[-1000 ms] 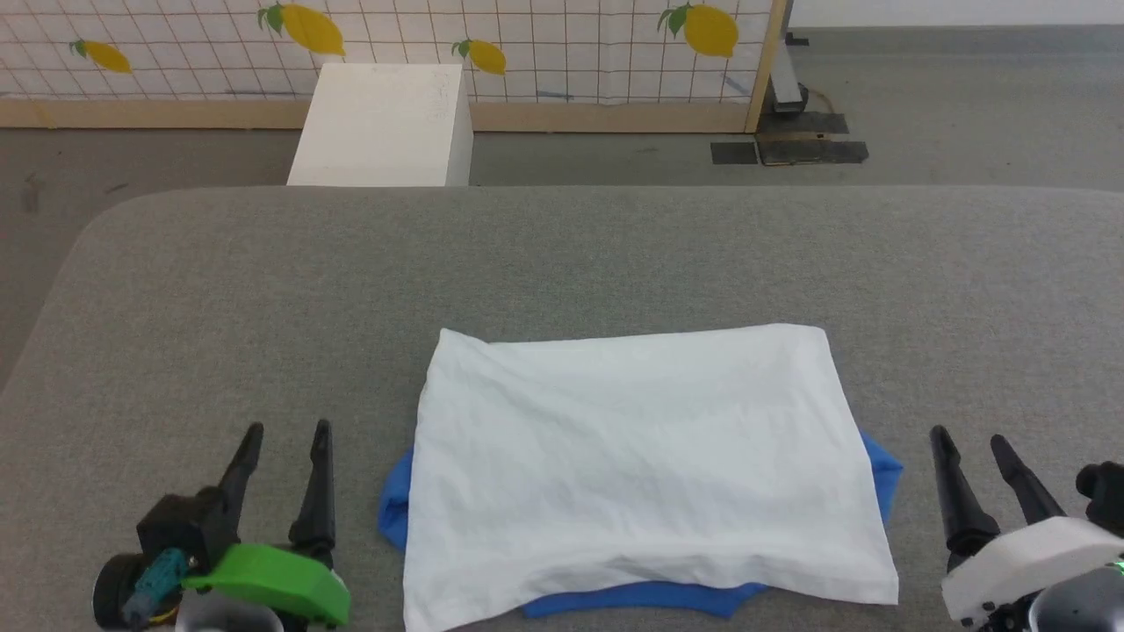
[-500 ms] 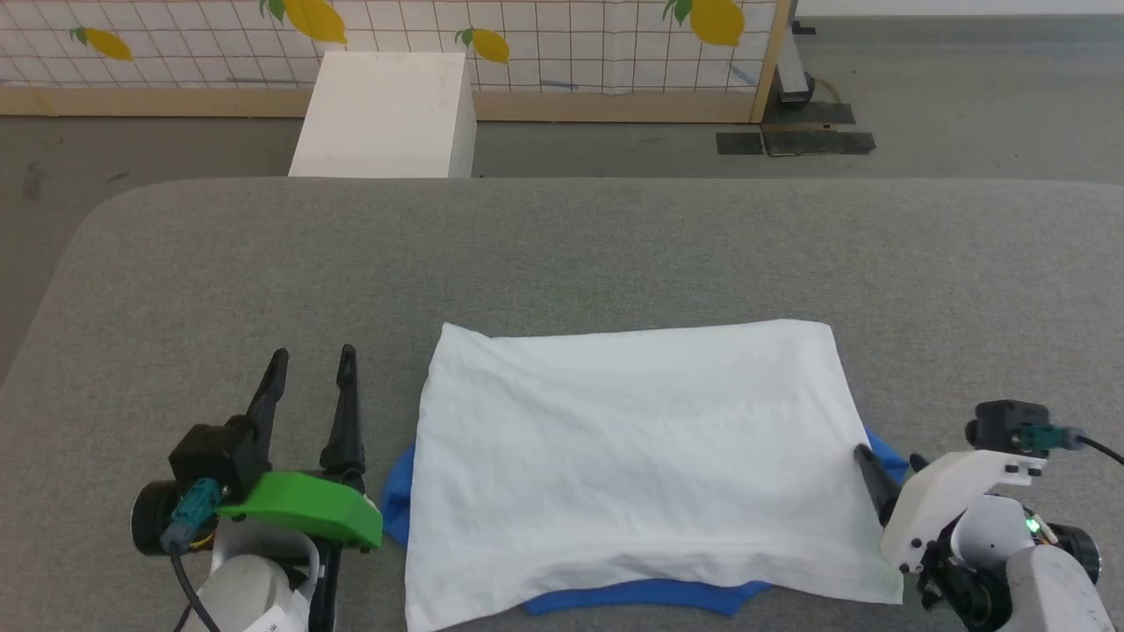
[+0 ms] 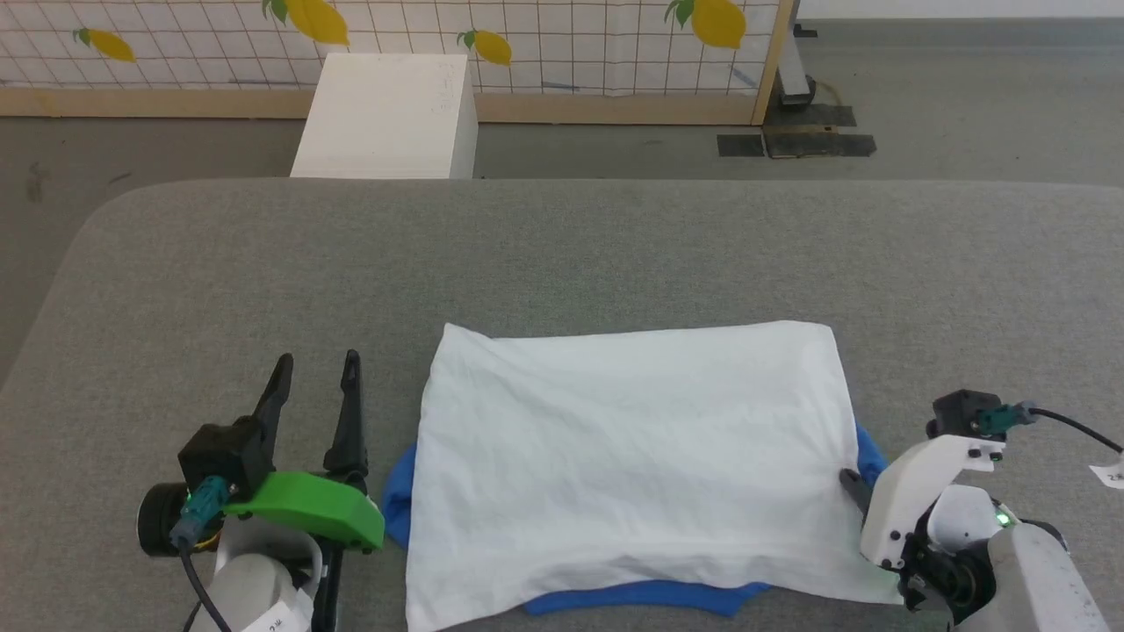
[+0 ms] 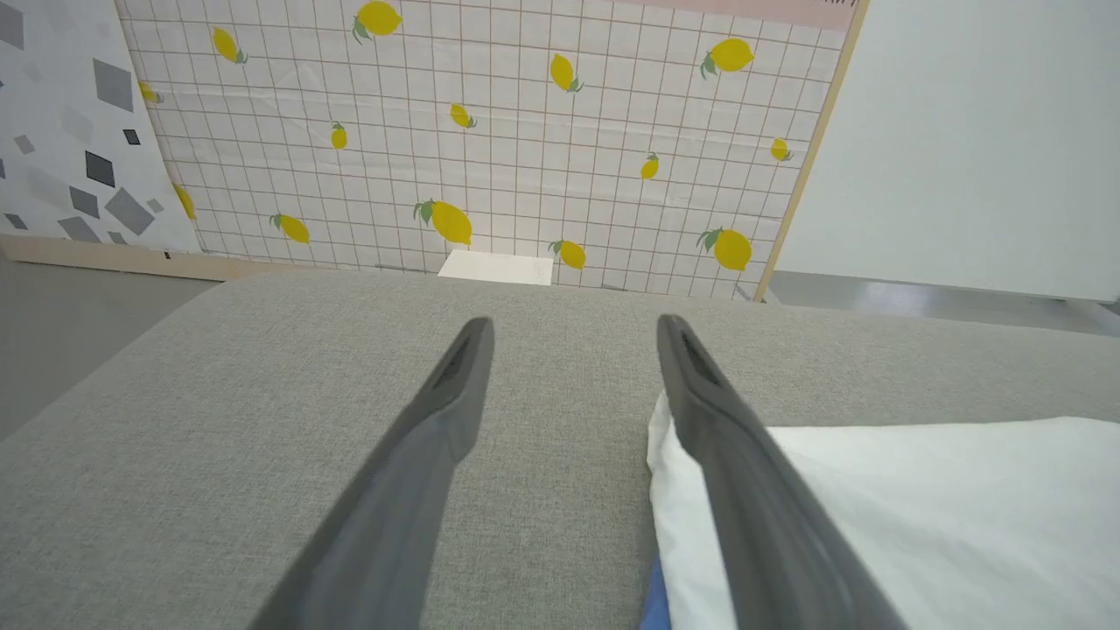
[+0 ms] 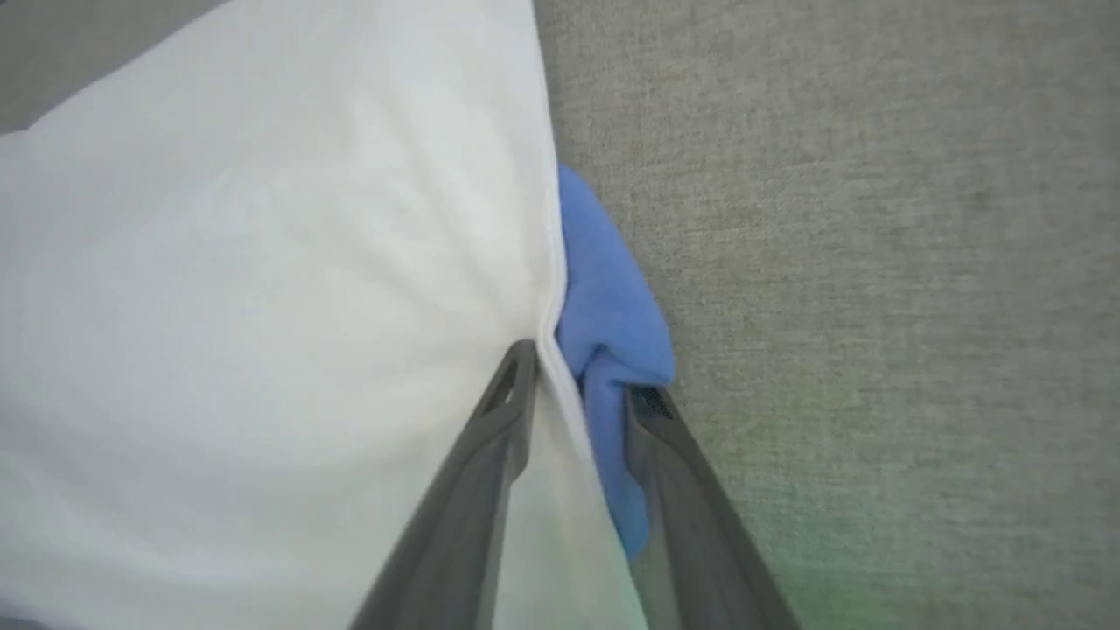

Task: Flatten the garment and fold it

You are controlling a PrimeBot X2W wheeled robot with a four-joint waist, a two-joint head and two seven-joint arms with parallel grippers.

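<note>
Toward six o'clock on the grey table: shirt folded flat, white side up, blue showing at three, six and nine. Open grey surface from nine through twelve to three. At nine, just beside the shirt's edge, left gripper spread wide, pointing to twelve. At three, right gripper tipped down astride the shirt's white hem and blue fold; clamped or not, cannot tell.

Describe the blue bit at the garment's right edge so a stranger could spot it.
On the grey table, the white folded garment lies near the front edge. At its right side a blue bulge pokes out from under the white layer. Unlike the blue edges at left and front, it sits between the right end effector's fingers.
</note>
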